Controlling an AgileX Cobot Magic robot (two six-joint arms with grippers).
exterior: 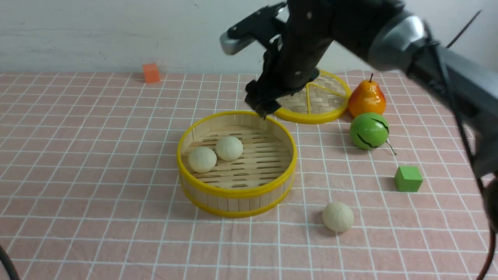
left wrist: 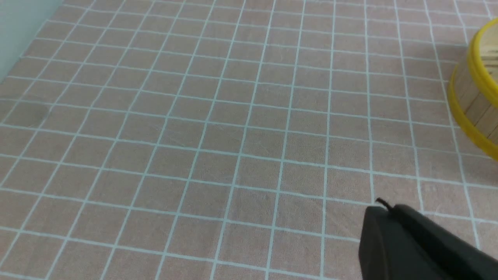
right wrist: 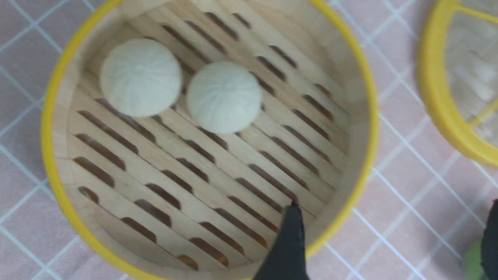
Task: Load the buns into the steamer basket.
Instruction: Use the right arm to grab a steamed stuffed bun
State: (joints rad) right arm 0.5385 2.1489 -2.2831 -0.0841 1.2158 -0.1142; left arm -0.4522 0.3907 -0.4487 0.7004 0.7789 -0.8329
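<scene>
2 of the 3 buns (exterior: pixel 202 159) lie touching each other on the slatted floor of the steamer basket (exterior: pixel 237 192), toward its left side, which leaves most of the floor free for the last one. The third bun (exterior: pixel 338 217) sits on the checked tablecloth (exterior: pixel 97 175) outside the basket, nearer the robot and to the basket's right, apart from its wall. The right gripper (exterior: pixel 261 107) hangs over the basket's far rim with its jaws spread wide and nothing between them, so I judge it free to go for the third bun; that reach calls for a move back toward the robot, past the rim. Of the left gripper (left wrist: pixel 412 249) only 1 dark finger shows, over bare cloth beside the basket, and its jaws are shut. Behind the basket lies the woven lid (exterior: pixel 311 116), set aside so the basket stays open from above. A pear (exterior: pixel 366 99), a round green fruit (exterior: pixel 369 131) and a green cube (exterior: pixel 407 179) stand further right.
</scene>
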